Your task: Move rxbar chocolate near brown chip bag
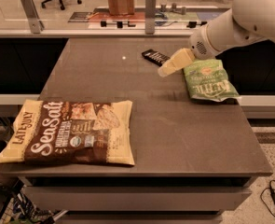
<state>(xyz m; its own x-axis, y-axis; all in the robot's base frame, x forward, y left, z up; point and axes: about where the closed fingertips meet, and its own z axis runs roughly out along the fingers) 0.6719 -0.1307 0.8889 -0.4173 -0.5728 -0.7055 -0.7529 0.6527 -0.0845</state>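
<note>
Over the far right part of the counter, the robot's cream-coloured gripper is pointing down and leftward from its white arm, its tip hanging close above the dark surface. Whether it is clenched or released cannot be told from this angle. Just beyond the gripper's tip, on its far side and slightly to its left, the rxbar chocolate is lying flat in its black wrapper; whether bar and gripper are touching cannot be told. Immediately to the gripper's right, a green bag is lying on the counter, partly under the arm. Well apart from the gripper, towards the near left, the brown chip bag is lying flat at the counter's front corner, its white "Sea Salt" lettering facing up.
</note>
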